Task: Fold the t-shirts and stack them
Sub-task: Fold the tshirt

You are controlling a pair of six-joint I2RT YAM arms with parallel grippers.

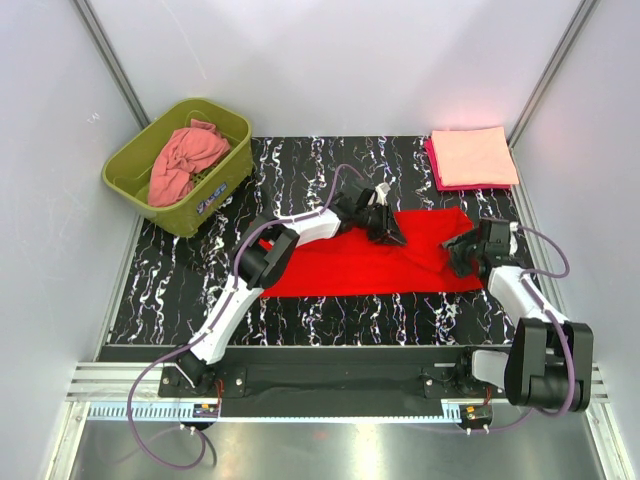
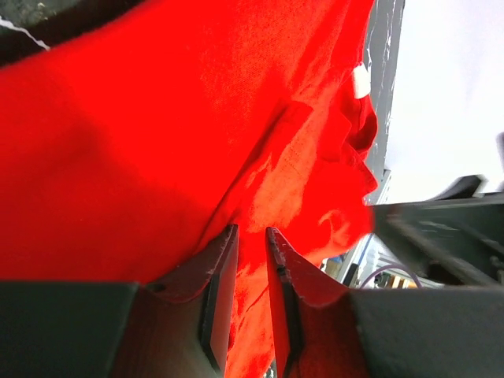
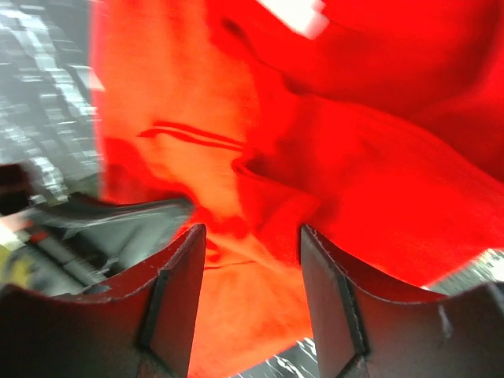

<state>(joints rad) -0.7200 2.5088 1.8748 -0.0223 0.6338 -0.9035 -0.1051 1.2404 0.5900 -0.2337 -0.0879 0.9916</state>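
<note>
The bright red t-shirt [image 1: 350, 268] lies spread across the middle of the black marbled mat [image 1: 300, 180]. My left gripper [image 1: 386, 228] is at the shirt's far edge. In the left wrist view its jaws [image 2: 250, 230] stand nearly together with a ridge of red cloth [image 2: 157, 118] between them. My right gripper [image 1: 462, 250] is over the shirt's right end. In the right wrist view its jaws [image 3: 250, 228] stand wide apart over rumpled red cloth [image 3: 378, 157]. The pale peach t-shirt [image 1: 470, 156] lies folded on the folded magenta one [image 1: 434, 168] at the back right. The salmon-pink t-shirt [image 1: 185, 160] is crumpled in the tub.
The olive-green tub [image 1: 130, 172] stands at the back left, partly off the mat. White walls close in the back and both sides. The shirt's white neck label shows in the left wrist view [image 2: 361, 81] and in the right wrist view [image 3: 295, 14].
</note>
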